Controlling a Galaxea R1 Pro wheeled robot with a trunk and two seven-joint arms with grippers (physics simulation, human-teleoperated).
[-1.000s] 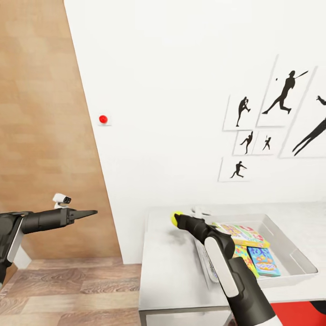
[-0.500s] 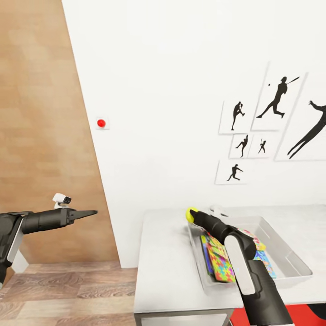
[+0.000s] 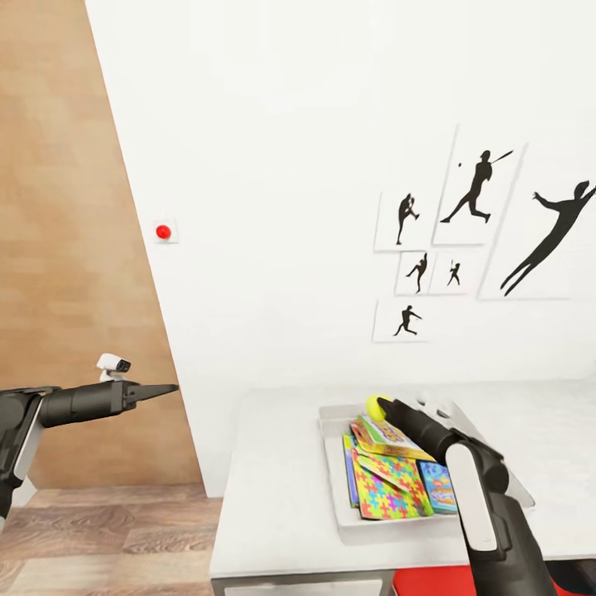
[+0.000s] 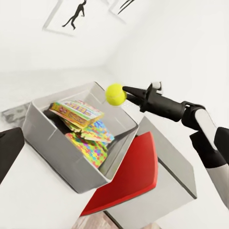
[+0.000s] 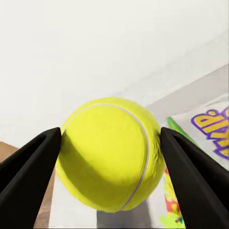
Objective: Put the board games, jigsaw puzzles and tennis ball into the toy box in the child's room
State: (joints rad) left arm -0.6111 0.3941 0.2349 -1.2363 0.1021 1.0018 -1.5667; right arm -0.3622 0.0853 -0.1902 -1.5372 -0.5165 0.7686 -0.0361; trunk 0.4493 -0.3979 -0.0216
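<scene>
One tennis ball (image 3: 379,406), pinched by right gripper (image 3: 386,408) above toy box (image 3: 335,503). Inside box: several colourful flat boxes; lettering unreadable. Left gripper (image 3: 162,388): jaws wide open, well apart from box.

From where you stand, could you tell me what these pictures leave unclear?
- Toy box: the right arm hides its right wall in the head view.
- Lower boxes in the stack: the top game box covers them, so no count.
</scene>
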